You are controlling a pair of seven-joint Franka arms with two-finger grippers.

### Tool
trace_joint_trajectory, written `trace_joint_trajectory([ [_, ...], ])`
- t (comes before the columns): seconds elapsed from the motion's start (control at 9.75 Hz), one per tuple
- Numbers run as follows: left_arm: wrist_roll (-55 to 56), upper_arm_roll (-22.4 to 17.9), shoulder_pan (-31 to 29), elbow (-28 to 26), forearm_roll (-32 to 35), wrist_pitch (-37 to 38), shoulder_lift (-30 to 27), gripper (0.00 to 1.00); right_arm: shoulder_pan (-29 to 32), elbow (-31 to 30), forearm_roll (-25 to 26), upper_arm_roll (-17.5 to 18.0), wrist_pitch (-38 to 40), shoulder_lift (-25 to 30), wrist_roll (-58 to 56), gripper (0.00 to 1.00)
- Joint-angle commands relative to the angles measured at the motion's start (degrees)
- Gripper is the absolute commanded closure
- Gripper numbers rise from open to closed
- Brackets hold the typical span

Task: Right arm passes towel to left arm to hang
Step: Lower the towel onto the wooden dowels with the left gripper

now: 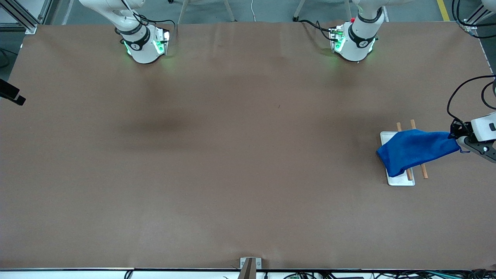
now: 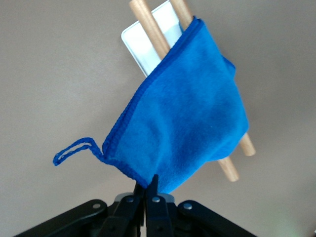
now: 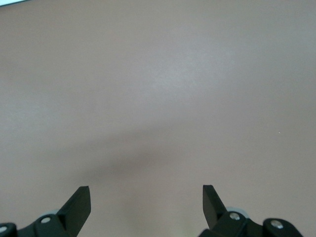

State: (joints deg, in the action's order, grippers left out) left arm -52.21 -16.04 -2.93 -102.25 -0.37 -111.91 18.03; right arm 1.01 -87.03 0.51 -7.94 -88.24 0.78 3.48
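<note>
Surface: a wide brown bench point(image 1: 232, 155), matte and plain; both arm bases stand along its edge farthest from the front camera.

Towel: the towel point(image 1: 414, 150) is bright blue microfibre with a stitched darker blue hem, bunched at one corner and fanning out into a rough triangle. A thin blue loop point(image 2: 74, 150) hangs free from the pinched corner.

Towel position: it is at the left arm's end of the bench, draped over a rack, its wide end lying over the rack's white base and its narrow end drawn toward the end effector.

Rack: a white rectangular tray point(image 1: 401, 181) carries two wooden dowels point(image 1: 424, 170) that run side by side. In the left wrist view the dowels point(image 2: 236, 160) stick out from under the cloth at both ends, and a corner of the tray point(image 2: 140, 44) shows past the hem.

In the way: the towel covers most of the tray and the middle of both dowels.

Left end effector: the left end effector point(image 2: 149, 186) is pressed together on the towel's corner, just beside the rack at the bench's edge.

Right end effector: the right end effector point(image 3: 146, 202) waits with its fingers spread wide over bare bench, holding nothing.
</note>
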Motion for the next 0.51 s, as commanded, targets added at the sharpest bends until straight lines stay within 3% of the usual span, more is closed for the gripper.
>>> trace_joint_trajectory([
  [0.0, 0.26, -0.75, 0.82, 0.73, -0.16, -4.18, 4.37, 0.91, -0.75, -3.91, -1.38, -0.85, -4.63, 1.76, -0.31, 0.0],
  [0.1, 1.48, -0.66, 0.82, 2.3, -0.6, -4.37, 4.99, 0.26, -1.01, -4.11, -1.38, -0.67, -3.88, 2.38, -0.31, 0.0],
  [0.21, 2.45, -0.4, 0.74, 3.27, -1.56, -4.9, 4.82, 0.0, -1.1, -3.59, -1.3, -0.58, -3.0, 2.12, -0.4, 0.0],
  [0.41, 6.82, 1.87, 0.21, 5.21, -3.75, -4.72, 2.56, 0.0, -1.1, -3.23, -1.3, -0.58, -2.9, 2.03, -0.4, 0.0],
])
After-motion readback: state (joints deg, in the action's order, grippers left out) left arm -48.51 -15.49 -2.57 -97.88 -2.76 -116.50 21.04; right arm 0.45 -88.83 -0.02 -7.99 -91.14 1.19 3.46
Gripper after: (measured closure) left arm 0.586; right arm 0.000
